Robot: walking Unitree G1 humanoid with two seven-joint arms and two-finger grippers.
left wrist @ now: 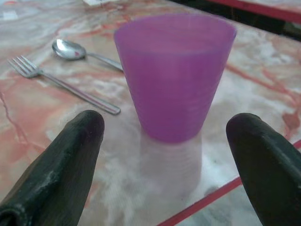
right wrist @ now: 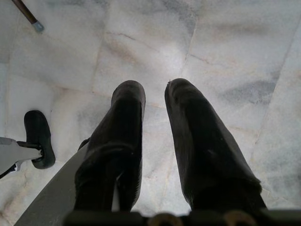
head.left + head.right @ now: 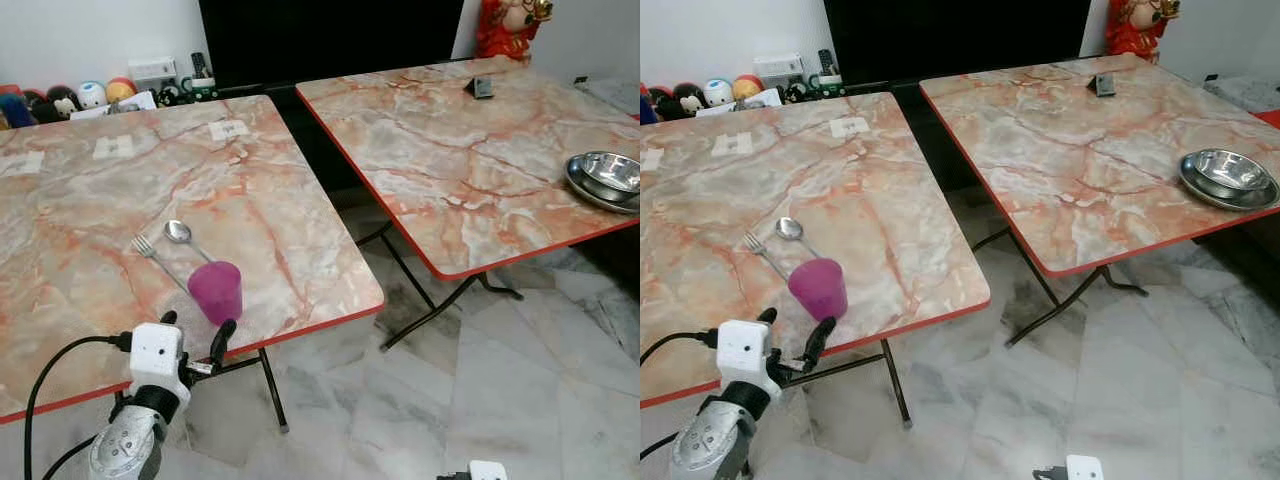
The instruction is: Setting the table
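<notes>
— Purple cup: where is it standing?
— Near the table's front edge, just beyond the left gripper, whose fingers are spreading wide, not touching it.
— Farther in?
— Fork and spoon are lying behind it. The right gripper is hanging over the floor, fingers slightly apart, empty.

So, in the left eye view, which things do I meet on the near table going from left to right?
fork → spoon → purple cup

Fork, spoon just behind cup
</notes>
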